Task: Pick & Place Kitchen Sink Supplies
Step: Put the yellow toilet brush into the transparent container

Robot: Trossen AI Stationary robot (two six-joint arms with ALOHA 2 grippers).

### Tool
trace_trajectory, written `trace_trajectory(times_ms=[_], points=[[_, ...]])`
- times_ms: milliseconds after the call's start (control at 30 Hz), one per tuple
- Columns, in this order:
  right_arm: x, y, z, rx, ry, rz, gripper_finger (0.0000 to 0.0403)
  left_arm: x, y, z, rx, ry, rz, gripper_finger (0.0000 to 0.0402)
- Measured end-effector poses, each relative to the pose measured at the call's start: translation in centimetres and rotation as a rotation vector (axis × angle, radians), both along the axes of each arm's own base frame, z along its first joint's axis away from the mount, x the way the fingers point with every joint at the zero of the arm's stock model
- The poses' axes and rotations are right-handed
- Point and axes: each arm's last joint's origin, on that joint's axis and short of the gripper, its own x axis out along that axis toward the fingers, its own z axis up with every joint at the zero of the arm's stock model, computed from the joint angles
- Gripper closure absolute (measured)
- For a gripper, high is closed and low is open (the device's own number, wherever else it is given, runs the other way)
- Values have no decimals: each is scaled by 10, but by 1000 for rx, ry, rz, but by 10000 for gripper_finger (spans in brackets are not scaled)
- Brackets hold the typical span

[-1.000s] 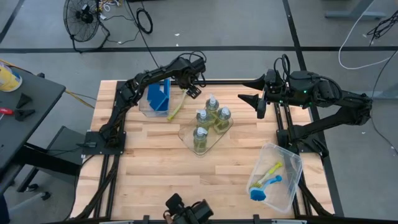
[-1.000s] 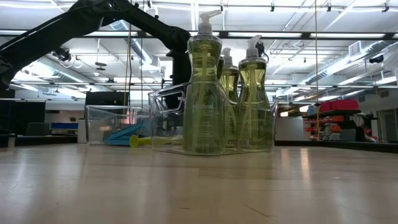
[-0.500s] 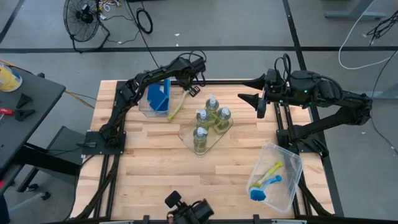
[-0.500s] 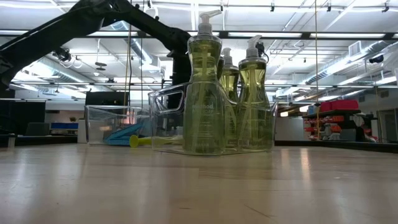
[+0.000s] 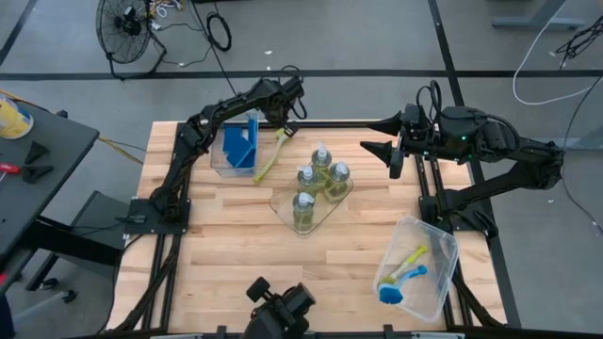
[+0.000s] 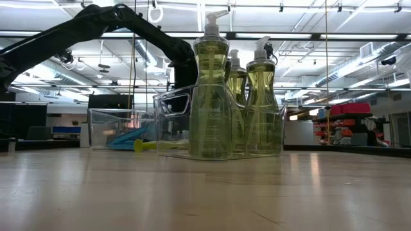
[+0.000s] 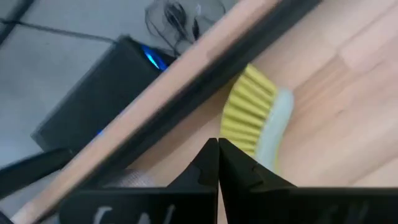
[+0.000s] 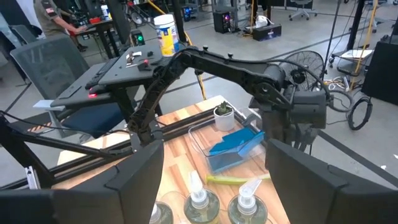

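A yellow-green dish brush (image 5: 270, 155) lies on the table beside a clear bin (image 5: 219, 160) that holds upright blue sponges (image 5: 241, 146). Its bristle head (image 7: 252, 118) is near the table's far edge. My left gripper (image 5: 286, 121) is shut with nothing between its fingers, just above and beyond that head. Several clear bottles of yellow-green liquid (image 5: 320, 179) stand in a clear bin at mid-table. My right gripper (image 5: 377, 137) hangs open at the far right, clear of everything.
A third clear bin (image 5: 419, 268) at the near right holds a yellow-green brush (image 5: 411, 257) and a blue brush (image 5: 396, 282). Bare wood lies at the near left and centre. In the low view, the bottles (image 6: 212, 96) hide a little of the left arm.
My left gripper has shut with nothing in it. It has drawn back toward the table's far edge, away from the brush head. The brush lies where it was.
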Motion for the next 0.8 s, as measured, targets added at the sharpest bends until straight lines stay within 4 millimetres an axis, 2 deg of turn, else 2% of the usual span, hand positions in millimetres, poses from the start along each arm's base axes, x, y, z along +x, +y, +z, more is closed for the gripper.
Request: trace_trajectory(times_ms=[433,800], points=[[0,0,1,4,-9,-1,117,6,8,-36,-26,41,6,400],[0,0,1,28,-16,-6,117,5,12,-44,9,86,26,400]])
